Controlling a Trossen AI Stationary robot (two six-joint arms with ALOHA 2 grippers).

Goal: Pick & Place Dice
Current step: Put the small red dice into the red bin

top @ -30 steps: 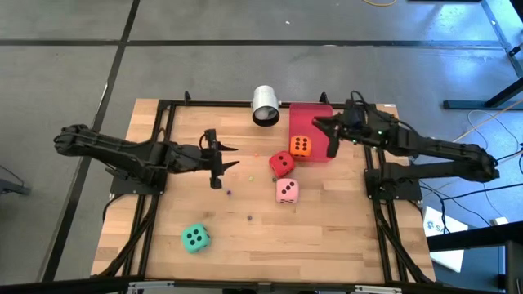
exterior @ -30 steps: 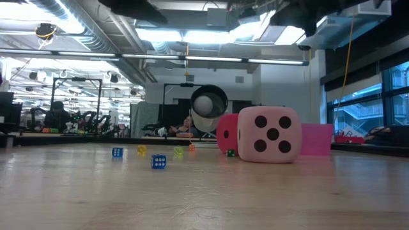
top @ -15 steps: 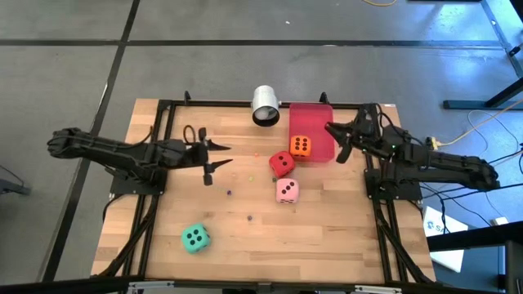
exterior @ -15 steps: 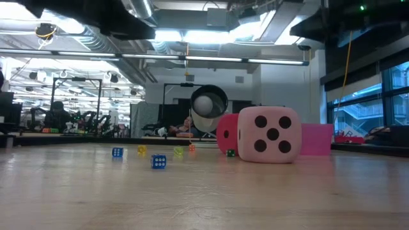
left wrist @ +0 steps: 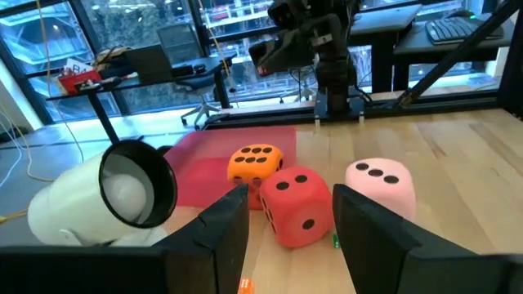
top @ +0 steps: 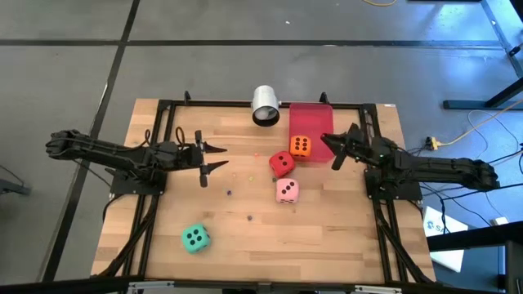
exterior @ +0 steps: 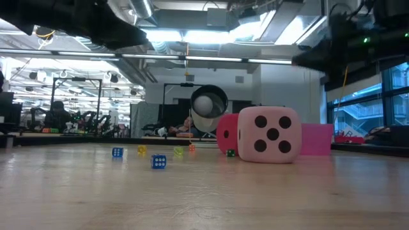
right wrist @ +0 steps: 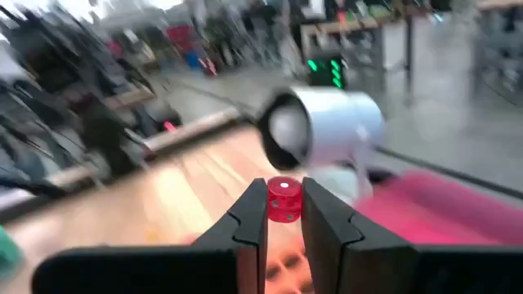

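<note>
Right gripper (top: 331,151) — pinching a small red die (right wrist: 283,198) at the red tray's (top: 315,118) near edge | white cup (top: 265,106) straight ahead, across tray | left gripper (top: 226,157) agape, empty — facing big red die (top: 281,164)

A small dark die lies between the green die (top: 194,238) and the pink die (top: 287,190). Orange die (top: 300,146) sits on the tray, red die (top: 282,163) and pink die crowd together beside it, with the cup (top: 265,104) near.
</note>
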